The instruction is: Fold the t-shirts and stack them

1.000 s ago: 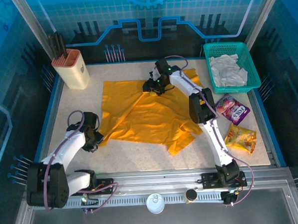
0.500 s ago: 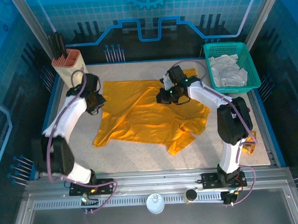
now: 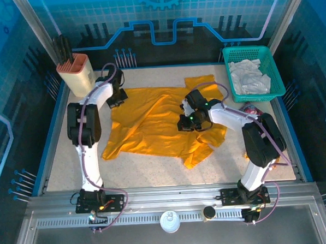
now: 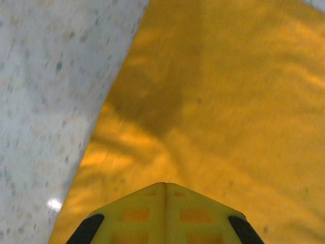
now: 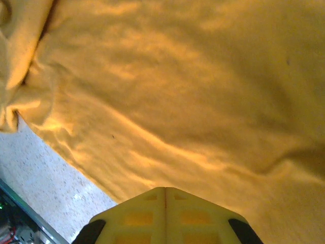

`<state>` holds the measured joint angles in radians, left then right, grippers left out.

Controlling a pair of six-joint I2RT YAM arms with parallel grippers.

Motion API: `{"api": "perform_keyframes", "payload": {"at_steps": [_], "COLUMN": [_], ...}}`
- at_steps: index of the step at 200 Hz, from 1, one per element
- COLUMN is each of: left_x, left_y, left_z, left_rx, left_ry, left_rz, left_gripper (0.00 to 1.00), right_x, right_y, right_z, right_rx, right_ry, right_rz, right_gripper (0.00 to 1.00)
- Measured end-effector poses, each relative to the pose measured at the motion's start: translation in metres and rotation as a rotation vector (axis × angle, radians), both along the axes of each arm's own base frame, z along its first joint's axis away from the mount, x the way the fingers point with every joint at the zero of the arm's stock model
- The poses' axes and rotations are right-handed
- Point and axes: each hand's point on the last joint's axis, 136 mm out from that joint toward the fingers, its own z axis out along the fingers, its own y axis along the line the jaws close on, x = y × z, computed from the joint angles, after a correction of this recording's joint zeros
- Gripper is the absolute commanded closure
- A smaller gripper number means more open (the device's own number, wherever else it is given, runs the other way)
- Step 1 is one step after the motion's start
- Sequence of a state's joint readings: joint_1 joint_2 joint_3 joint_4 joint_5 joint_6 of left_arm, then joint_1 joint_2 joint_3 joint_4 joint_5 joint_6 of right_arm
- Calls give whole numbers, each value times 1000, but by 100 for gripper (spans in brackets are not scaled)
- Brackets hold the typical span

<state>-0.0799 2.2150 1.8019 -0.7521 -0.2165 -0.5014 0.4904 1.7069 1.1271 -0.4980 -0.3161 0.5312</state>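
- mustard-orange cloth t-shirt (image 3: 152, 122) is lying rumpled in the middle of the speckled table (image 3: 154, 169)
- pale white-grey t-shirt (image 3: 249, 76) is bunched up in the teal plastic basket (image 3: 277, 75), off at 2 o'clock
- left hand (image 3: 118, 98) is at the orange shirt's 10 o'clock corner, fingers pressed together
- right hand (image 3: 184, 123) is up over the shirt's middle, fingers closed too

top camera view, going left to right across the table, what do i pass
knife block → left gripper → right gripper → green basket with the white-grey t-shirt; the mustard-orange t-shirt spans both grippers, so it's unplaced
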Motion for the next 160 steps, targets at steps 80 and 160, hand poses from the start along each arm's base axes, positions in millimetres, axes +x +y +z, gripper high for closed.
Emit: {"api": "perform_keyframes", "payload": {"at_steps": [80,160], "left_x": [53,34], "left_y": [15,67], "left_z": [-28,-30], "left_rx": [130,133], "left_ry": [110,198], "left_rz": [-49,33], "left_gripper": [100,100], "right_x": [-69,-73], "right_y": [-74,-176], "right_z": [16,-6], "right_rx": [-97,-235], "right_ry": [-82,-34], "right_rz": [-179,-538], "right_gripper": [75,51]}}
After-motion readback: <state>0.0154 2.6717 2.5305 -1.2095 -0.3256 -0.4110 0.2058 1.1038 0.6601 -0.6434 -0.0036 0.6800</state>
